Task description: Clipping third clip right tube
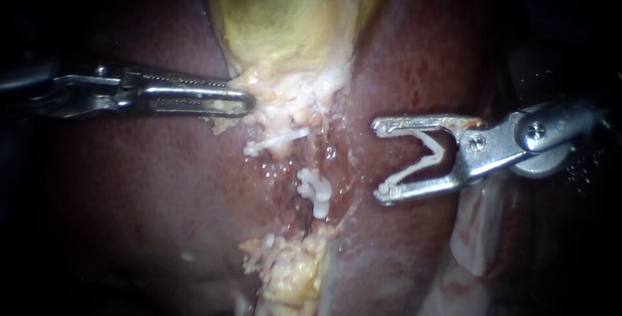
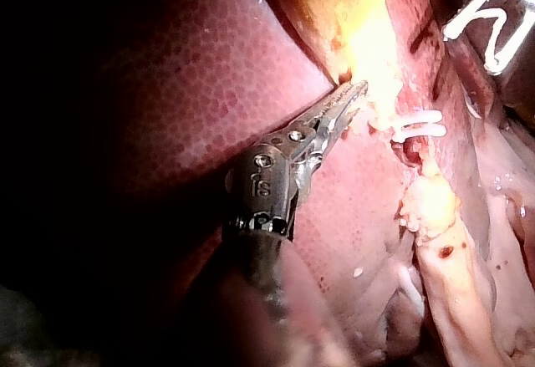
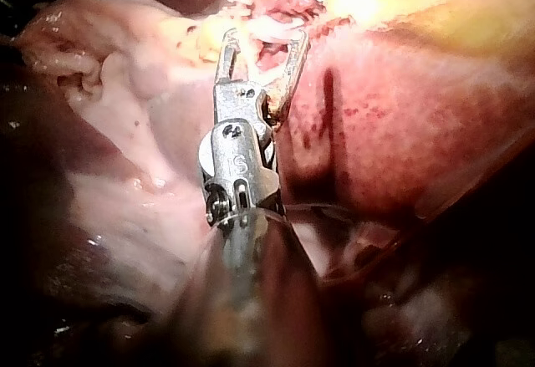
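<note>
**Endoscope view: right instrument carries an open clip just short of the clipped strand**

The right instrument has its jaws spread wide, with a white loaded clip seated between them. The clip is open in a V and touches both jaws. The jaw tips are clear of the tissue. Just ahead of the tips, a cluster of white clips sits in the wet, pale groove. Farther ahead and slightly to one side lies a single long clip. The right tube itself cannot be made out among the pale tissue around the cluster.

Beyond these clips, the left instrument faces the right one. Its jaws are closed on the pale lower edge of the gallbladder. Dark red liver lies on both sides of the groove.

In the right wrist view, the open jaws point at the pale tissue ahead of them.
</note>
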You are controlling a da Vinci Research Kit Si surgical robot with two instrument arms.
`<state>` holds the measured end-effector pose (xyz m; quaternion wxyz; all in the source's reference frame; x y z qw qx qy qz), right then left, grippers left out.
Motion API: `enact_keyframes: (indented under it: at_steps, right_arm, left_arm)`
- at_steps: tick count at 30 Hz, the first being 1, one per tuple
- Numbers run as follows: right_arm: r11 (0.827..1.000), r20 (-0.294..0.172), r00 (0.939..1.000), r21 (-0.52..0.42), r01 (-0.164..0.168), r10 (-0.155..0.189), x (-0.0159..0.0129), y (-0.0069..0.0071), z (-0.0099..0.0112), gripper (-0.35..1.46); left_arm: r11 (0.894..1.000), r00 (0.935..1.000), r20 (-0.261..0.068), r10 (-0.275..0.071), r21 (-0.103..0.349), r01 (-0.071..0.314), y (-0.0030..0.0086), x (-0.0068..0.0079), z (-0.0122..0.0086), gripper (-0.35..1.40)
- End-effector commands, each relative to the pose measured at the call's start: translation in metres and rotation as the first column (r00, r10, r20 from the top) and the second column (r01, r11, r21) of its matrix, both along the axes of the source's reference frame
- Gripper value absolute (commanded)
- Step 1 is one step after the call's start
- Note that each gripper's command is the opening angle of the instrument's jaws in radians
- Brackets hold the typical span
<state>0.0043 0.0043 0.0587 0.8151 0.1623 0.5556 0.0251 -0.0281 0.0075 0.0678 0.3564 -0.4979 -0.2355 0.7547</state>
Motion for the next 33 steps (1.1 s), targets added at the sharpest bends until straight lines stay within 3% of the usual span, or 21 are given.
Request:
enact_keyframes:
  at_steps: [1, 5, 10, 12, 16, 18, 22, 24, 27, 33]
  right_arm:
    - [1.0, 0.0, 1.0, 0.0, 0.0, 0.0, 0.0, 0.0, 0.0, 0.5]
    - [1.0, 0.0, 1.0, 0.0, 0.0, 0.0, 0.0, 0.0, 0.0, 0.5]
    - [1.0, 0.0, 1.0, 0.0, -0.001, 0.001, 0.0001, 0.0, 0.0, 0.5]
    - [1.0, -0.002, 1.0, -0.004, 0.003, -0.003, 0.0003, 0.0, 0.0, 0.5]
    - [0.995, 0.023, 0.9996, 0.094, -0.018, 0.016, 0.0012, 0.0001, 0.0003, 0.5]
    - [0.985, 0.03, 0.9989, 0.169, -0.04, 0.035, 0.0021, -0.0001, 0.0007, 0.5]
    - [0.954, 0.021, 0.9968, 0.29, -0.08, 0.077, 0.004, -0.0007, 0.0023, 0.49]
    - [0.938, 0.011, 0.9981, 0.341, -0.06, 0.06, 0.0053, -0.0011, 0.0034, 0.49]
    - [0.92, 0.013, 0.9977, 0.387, -0.066, 0.066, 0.0069, -0.0014, 0.0049, 0.48]
    - [0.885, -0.005, 0.9929, 0.454, -0.104, 0.119, 0.0095, -0.0006, 0.007, 0.48]
  left_arm:
    - [1.0, 1.0, 0.002, 0.002, 0.001, -0.002, 0.0, 0.0002, -0.0002, -0.35]
    - [1.0, 1.0, 0.0, -0.005, 0.008, 0.005, 0.0008, 0.0026, -0.003, -0.35]
    - [0.998, 0.9978, 0.024, -0.062, 0.009, 0.061, 0.0023, 0.007, -0.0079, -0.35]
    - [0.998, 0.9972, 0.032, -0.068, 0.001, 0.068, 0.0027, 0.0077, -0.0092, -0.35]
    - [0.997, 0.9967, 0.035, -0.073, -0.003, 0.073, 0.0026, 0.0073, -0.01, -0.35]
    - [0.997, 0.9967, 0.034, -0.074, -0.005, 0.074, 0.0024, 0.0072, -0.0098, -0.35]
    - [0.997, 0.9967, 0.034, -0.074, -0.005, 0.074, 0.0024, 0.0072, -0.0098, -0.35]
    - [0.997, 0.9967, 0.034, -0.074, -0.005, 0.075, 0.0024, 0.0071, -0.0098, -0.35]
    - [0.997, 0.9966, 0.033, -0.075, -0.005, 0.075, 0.0024, 0.007, -0.0099, -0.35]
    - [0.997, 0.9966, 0.033, -0.075, -0.005, 0.076, 0.0024, 0.007, -0.0099, -0.35]
